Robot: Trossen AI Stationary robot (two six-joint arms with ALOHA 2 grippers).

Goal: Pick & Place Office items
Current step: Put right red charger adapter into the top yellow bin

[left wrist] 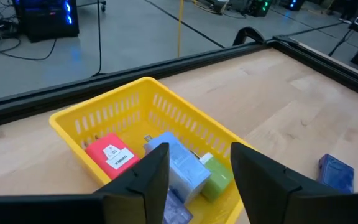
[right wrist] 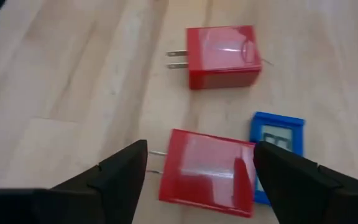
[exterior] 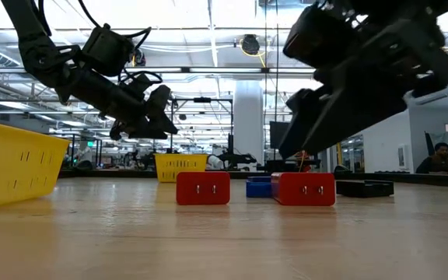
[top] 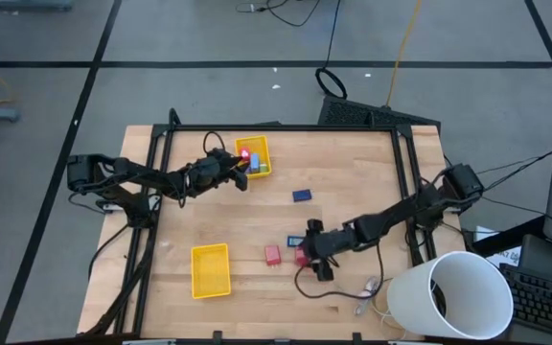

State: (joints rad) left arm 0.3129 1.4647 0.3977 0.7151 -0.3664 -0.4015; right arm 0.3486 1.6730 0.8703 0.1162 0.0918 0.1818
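Hovering right gripper [right wrist: 197, 180] open over red block [right wrist: 207, 172], left gripper [left wrist: 194, 177] open above yellow tray [left wrist: 129, 99], nothing held.

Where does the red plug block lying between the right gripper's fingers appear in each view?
High view: the red plug block lies at the right gripper, low centre.
Low view: the right-hand red block, below the dark gripper.
Left wrist view: not in it.
Right wrist view: bottom centre, between the open fingers.
Shared landmark: the small blue piece touching it, also visible in the high and low views.
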